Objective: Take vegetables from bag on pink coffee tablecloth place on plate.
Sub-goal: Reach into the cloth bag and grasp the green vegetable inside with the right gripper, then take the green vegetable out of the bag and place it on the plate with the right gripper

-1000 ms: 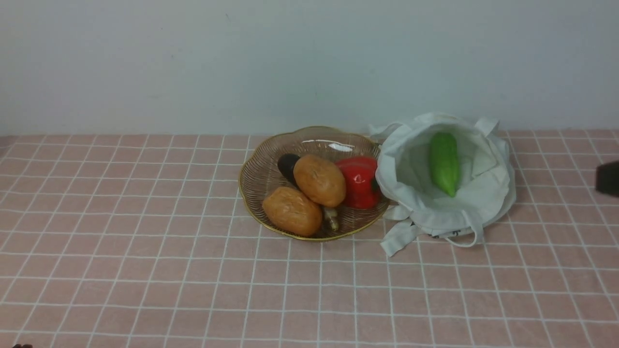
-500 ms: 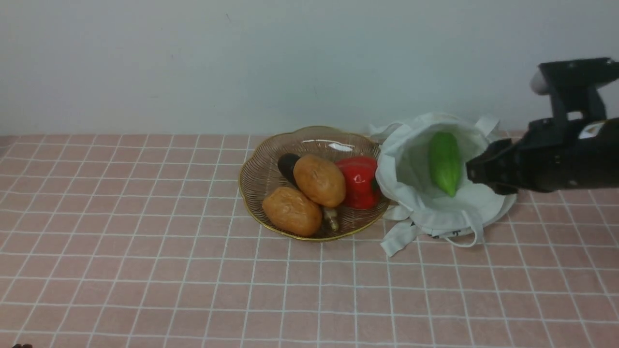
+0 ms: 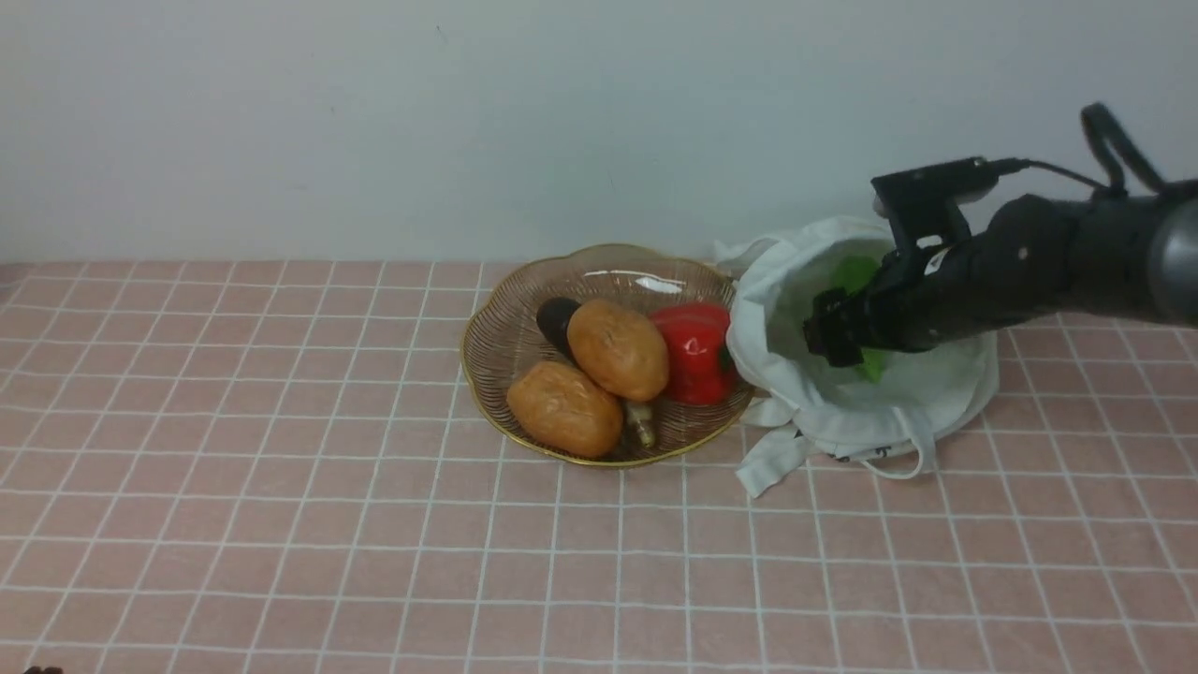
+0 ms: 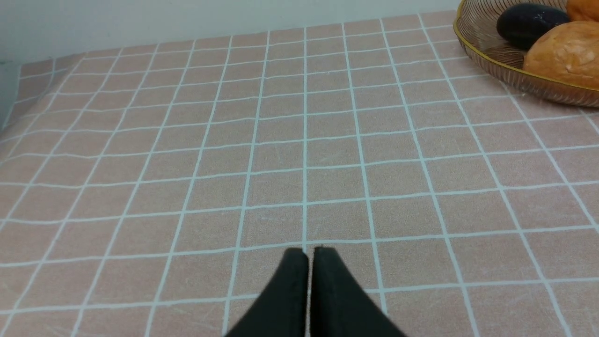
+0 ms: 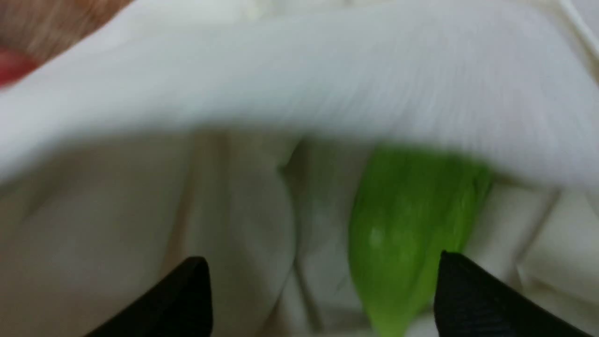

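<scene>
Fingers [image 5: 187, 299] of the right gripper [image 5: 323, 260] stand spread wide inside the white bag [image 5: 299, 70], where the green vegetable [image 5: 407, 224] lies close to one of them; smooth, firm and likely slippery, it seems best taken across its thick middle, not its tip.

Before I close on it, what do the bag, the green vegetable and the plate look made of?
The bag: soft white cloth, matte; it folds and slumps. The green vegetable: smooth, slightly glossy skin with a highlight, possibly plastic; blur leaves it open. The plate: thin ribbed, see-through glass or plastic, bronze with a shiny golden rim.
</scene>
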Robot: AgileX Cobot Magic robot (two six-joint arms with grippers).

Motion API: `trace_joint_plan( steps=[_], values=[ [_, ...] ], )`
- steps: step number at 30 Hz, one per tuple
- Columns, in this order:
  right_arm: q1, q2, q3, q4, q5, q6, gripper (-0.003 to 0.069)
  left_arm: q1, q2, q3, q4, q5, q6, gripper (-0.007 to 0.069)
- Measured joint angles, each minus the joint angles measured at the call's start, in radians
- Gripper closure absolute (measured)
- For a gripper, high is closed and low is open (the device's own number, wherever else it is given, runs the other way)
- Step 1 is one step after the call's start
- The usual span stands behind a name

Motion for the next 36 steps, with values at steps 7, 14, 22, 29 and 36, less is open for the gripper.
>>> trace_joint_plan(
  steps=[7,14,22,29,36],
  values=[
    [-0.018,0.105,-0.049,-0.001,-0.067,0.069,0.0072,0.0,0.0,0.0,0.0,0.0,0.0,0.0629],
    [-0.047,0.145,-0.057,0.002,-0.122,0.157,0.0072,0.0,0.0,0.0,0.0,0.0,0.0,0.0629],
    [-0.05,0.146,-0.057,0.002,-0.121,0.164,0.0215,0.0,0.0,0.0,0.0,0.0,0.0,0.0629],
    [-0.053,0.037,-0.057,-0.023,0.123,0.15,0.0285,0.0,0.0,0.0,0.0,0.0,0.0,0.0629],
    [-0.053,-0.177,-0.057,-0.016,0.545,0.149,0.0285,0.0,0.0,0.0,0.0,0.0,0.0,0.0629]
  ],
)
